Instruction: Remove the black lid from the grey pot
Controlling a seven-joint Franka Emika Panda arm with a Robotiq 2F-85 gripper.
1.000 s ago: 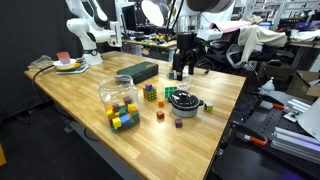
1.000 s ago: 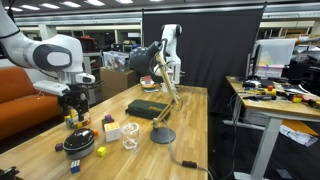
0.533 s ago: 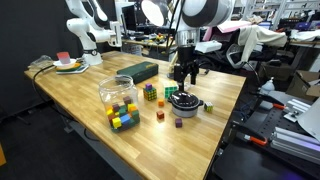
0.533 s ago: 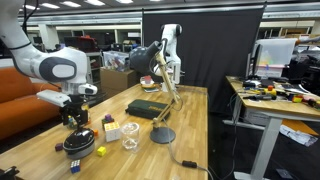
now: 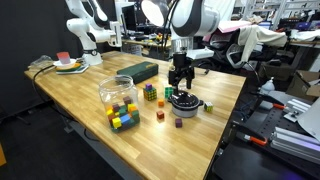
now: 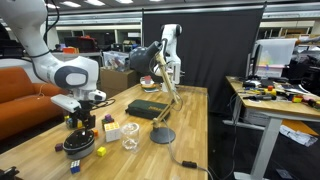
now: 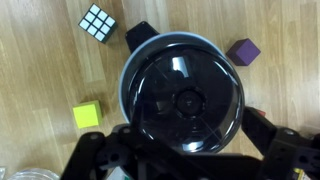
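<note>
1. the gripper point(image 7: 186, 160) hangs with its jaws fully open and grips nothing; one finger shows at each lower corner of the wrist view.
2. the black lid point(image 7: 185, 98) lies straight beneath it, seated on the grey pot point(image 7: 129, 72), with the knob centred between the fingers.
3. in an exterior view the fingertips point(image 5: 176, 88) stop just above the lid, apart from it.
4. near the pot rim sit a purple cube point(image 7: 243, 52) and a yellow cube point(image 7: 87, 116); a rubik's cube point(image 7: 97, 22) lies farther off, with bare wood between.
5. the table point(image 5: 225, 110) edge runs near the pot on one side; the clear jar point(image 5: 118, 97) stands well apart on the other.
</note>
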